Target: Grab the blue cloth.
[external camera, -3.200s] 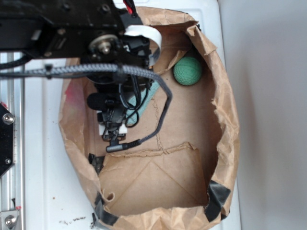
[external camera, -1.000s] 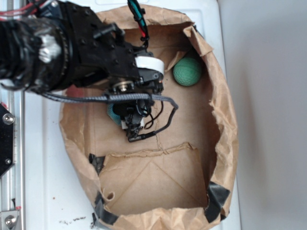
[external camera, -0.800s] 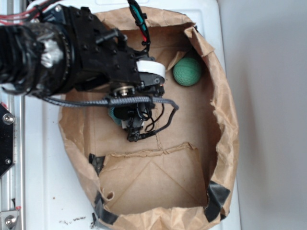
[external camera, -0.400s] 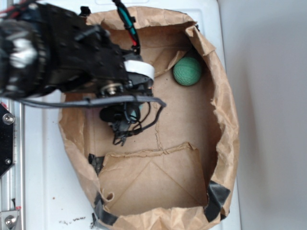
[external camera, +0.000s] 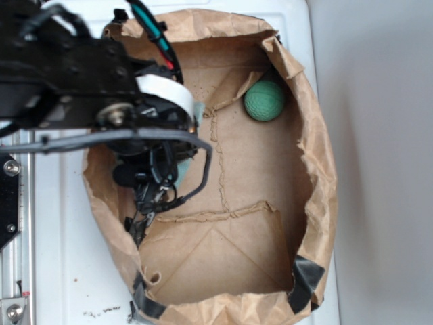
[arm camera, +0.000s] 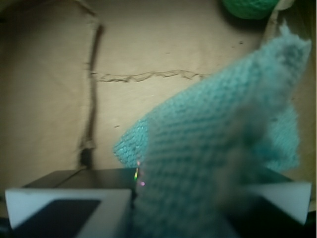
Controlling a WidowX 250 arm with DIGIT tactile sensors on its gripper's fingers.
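The blue cloth (arm camera: 218, 144) is a pale teal terry rag that fills most of the wrist view. It hangs between my gripper's (arm camera: 178, 208) two fingers, which are shut on it, with its free corner trailing above the brown paper floor. In the exterior view my gripper (external camera: 150, 193) is at the left side of the paper bag. Only slivers of the blue cloth (external camera: 185, 168) show beside the black wrist. The dark green knitted ball (external camera: 264, 100) lies at the bag's far right corner, well away from the gripper; its edge also shows at the top as the ball (arm camera: 250, 6).
A torn brown paper bag (external camera: 318, 169) forms a walled tray on the white surface. It has a folded flap (external camera: 216, 250) at the near end and black tape (external camera: 306, 276) at the corners. A metal rail (external camera: 13, 203) runs along the left.
The arm has shifted slightly left, with the blue cloth still at the gripper. The green ball has not moved.
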